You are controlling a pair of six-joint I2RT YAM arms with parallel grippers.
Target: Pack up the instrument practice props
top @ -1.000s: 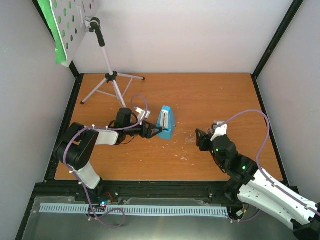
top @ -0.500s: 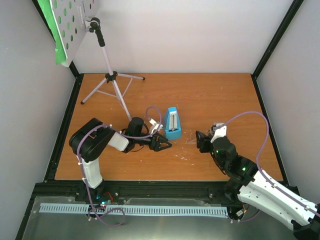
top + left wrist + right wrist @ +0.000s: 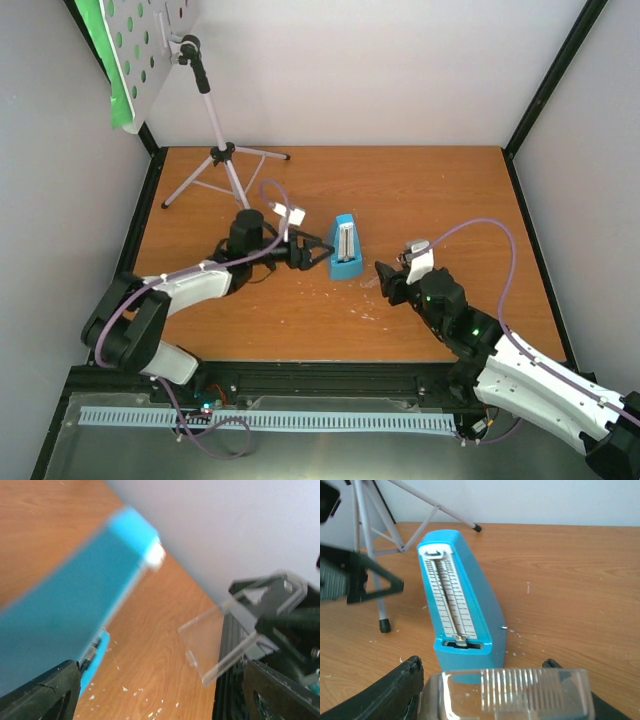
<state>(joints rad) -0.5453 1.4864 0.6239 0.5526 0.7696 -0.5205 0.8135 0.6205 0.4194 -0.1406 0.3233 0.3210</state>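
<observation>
The blue metronome [image 3: 344, 247] stands mid-table; its scale face shows in the right wrist view [image 3: 451, 605]. My left gripper [image 3: 313, 252] is open and empty just left of it; the blue side [image 3: 65, 610] fills that view beside the gripper [image 3: 160, 702]. My right gripper [image 3: 384, 281] sits just right of the metronome, shut on a clear plastic piece [image 3: 512, 695], which also shows in the left wrist view [image 3: 212, 642]. The silver music stand [image 3: 222, 158] stands at the back left. A green sheet [image 3: 100, 45] lies on its grey perforated tray [image 3: 150, 45]. No red pages show.
The stand's tripod legs [image 3: 370, 555] spread over the back-left table. White crumbs [image 3: 368, 300] dot the wood [image 3: 430, 190] near the metronome. Black frame posts [image 3: 550, 90] and grey walls enclose the table. A slotted white strip [image 3: 270, 420] runs along the front below the table.
The left gripper let the metronome go, swung to the front, then came back to the metronome's left side. The metronome shifted slightly right and turned. The right gripper moved left toward it.
</observation>
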